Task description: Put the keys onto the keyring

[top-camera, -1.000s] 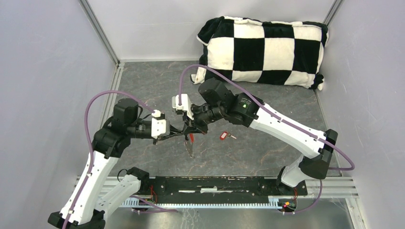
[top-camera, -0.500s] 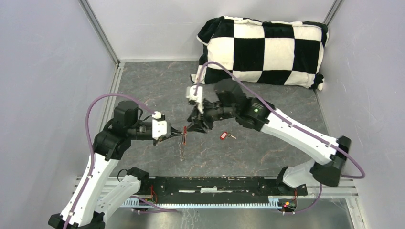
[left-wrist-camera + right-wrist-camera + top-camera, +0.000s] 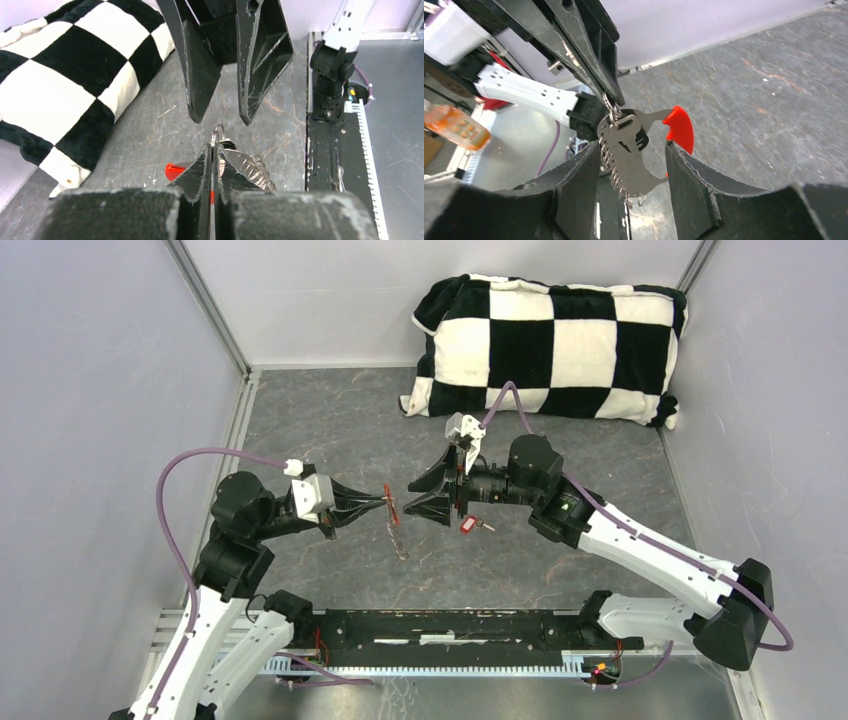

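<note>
Top external view: the right fingers (image 3: 435, 475) have just spread and backed off the keyring (image 3: 392, 510), which now hangs pinched by the left fingers (image 3: 365, 502) alone. This looks like a finished handover. The red-headed key (image 3: 467, 525) lies unthreaded on the surface. No container shows.
</note>
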